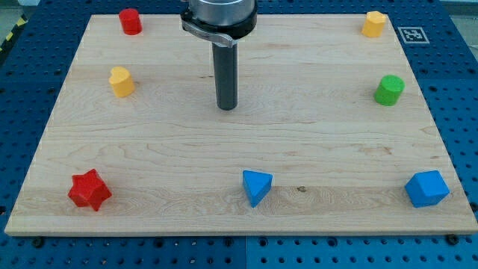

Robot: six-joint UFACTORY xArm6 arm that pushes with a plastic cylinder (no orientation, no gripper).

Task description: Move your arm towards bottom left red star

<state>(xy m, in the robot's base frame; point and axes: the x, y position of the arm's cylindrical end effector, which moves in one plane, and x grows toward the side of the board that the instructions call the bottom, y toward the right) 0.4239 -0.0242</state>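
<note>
The red star (89, 190) lies near the board's bottom left corner. My tip (227, 107) rests on the board a little above its middle, up and to the right of the red star, with a wide stretch of bare wood between them. It touches no block. The nearest block to my tip is the blue triangular block, below it and slightly to the right.
A red cylinder (131, 21) sits at the top left, a yellow block (374, 23) at the top right, a green cylinder (388, 90) at the right, a blue triangular block (256, 186) at the bottom middle, a blue block (426, 188) at the bottom right. The wooden board (149, 142) lies on a blue perforated table.
</note>
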